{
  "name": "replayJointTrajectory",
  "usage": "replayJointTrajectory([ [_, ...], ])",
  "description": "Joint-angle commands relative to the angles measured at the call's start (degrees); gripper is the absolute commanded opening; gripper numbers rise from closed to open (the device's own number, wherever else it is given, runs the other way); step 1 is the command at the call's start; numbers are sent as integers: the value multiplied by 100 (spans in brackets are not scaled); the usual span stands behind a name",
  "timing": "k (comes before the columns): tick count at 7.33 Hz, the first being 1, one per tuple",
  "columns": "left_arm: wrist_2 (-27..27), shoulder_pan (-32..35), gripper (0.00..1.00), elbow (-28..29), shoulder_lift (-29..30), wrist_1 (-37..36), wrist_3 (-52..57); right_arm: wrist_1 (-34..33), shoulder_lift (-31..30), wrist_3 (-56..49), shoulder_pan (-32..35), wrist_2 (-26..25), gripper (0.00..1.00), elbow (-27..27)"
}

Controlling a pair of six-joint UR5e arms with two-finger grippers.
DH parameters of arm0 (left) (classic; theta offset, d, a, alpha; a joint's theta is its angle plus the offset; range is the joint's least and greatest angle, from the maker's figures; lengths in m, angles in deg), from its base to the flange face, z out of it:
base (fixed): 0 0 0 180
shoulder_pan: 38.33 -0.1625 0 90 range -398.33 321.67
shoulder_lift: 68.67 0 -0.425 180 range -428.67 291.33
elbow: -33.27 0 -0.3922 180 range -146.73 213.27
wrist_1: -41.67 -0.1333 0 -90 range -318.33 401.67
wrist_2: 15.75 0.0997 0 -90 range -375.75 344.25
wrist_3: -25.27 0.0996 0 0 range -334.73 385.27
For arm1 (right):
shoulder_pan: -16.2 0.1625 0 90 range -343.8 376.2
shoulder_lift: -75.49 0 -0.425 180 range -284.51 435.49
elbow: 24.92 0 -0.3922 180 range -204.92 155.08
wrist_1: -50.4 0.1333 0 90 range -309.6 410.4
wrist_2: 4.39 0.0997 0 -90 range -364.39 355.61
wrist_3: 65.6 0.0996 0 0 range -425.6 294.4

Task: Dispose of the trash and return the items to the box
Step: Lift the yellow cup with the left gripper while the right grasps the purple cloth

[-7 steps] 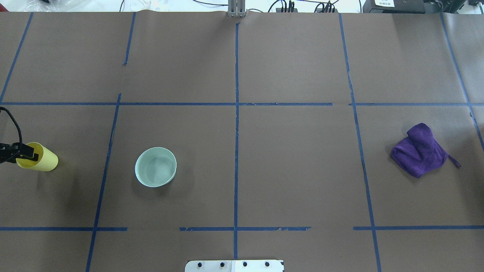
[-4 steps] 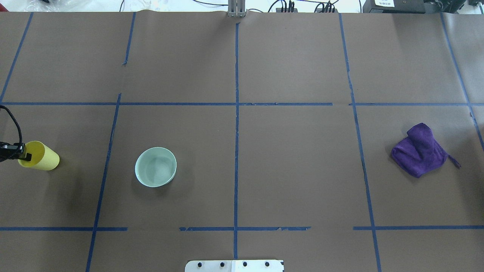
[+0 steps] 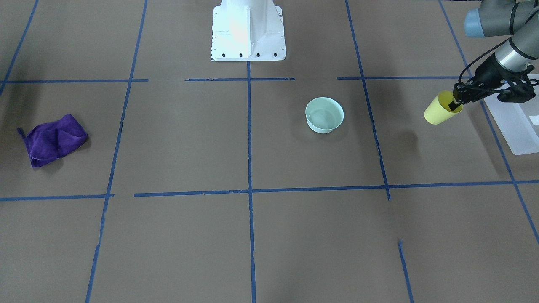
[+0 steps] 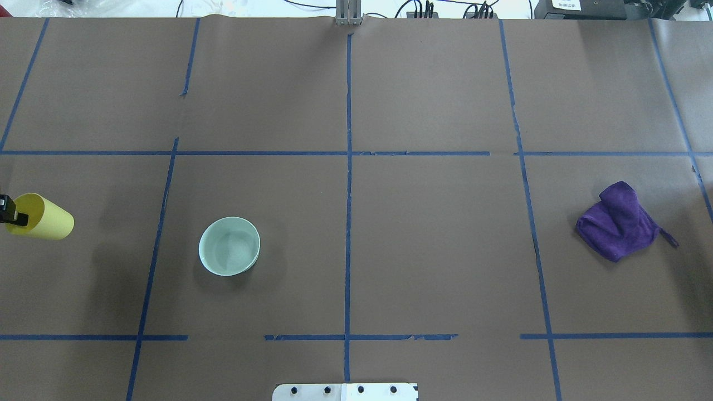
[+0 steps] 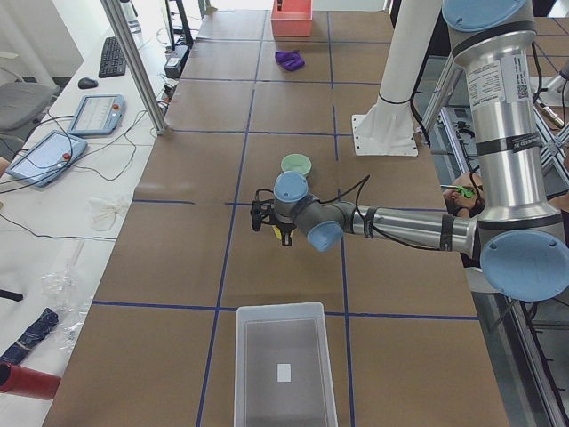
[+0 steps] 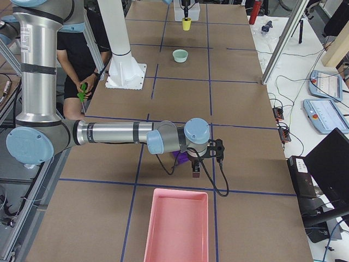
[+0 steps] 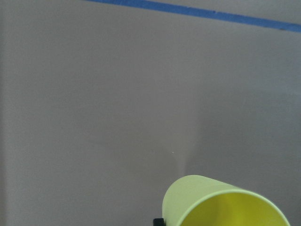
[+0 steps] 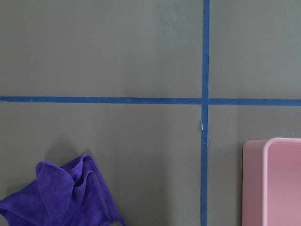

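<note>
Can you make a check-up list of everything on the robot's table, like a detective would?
Surface: brown table with a blue tape grid.
Job's things: yellow cup tilted and lifted off the table, beside the frosted box, not in it.
Clutter: mint bowl, purple cloth, pink bin.
Grippers: left gripper shut on the cup's rim; right gripper hangs near the cloth, open or shut cannot be told.
Cables: black cable loops at the left wrist; more cables beyond the far edge.
Surroundings: person, teach pendants, keyboard.

Box (image 3: 517, 134) partly beyond frame edge
</note>
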Motion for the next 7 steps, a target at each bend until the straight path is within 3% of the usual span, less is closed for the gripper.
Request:
replayJointTrajectory([
  [1, -48, 478, 0, -608, 63, -1206, 870, 2011, -496, 2108, -1059, -525, 100, -87],
  [5, 14, 1420, 0, -734, 327, -2161, 2404, 2808, -473, 3581, -2590, -1482, 100, -95],
  [7, 197, 1815, 0, -725, 511, -2608, 3019, 2846, -402, 3919, -3146, -1713, 100, -34],
])
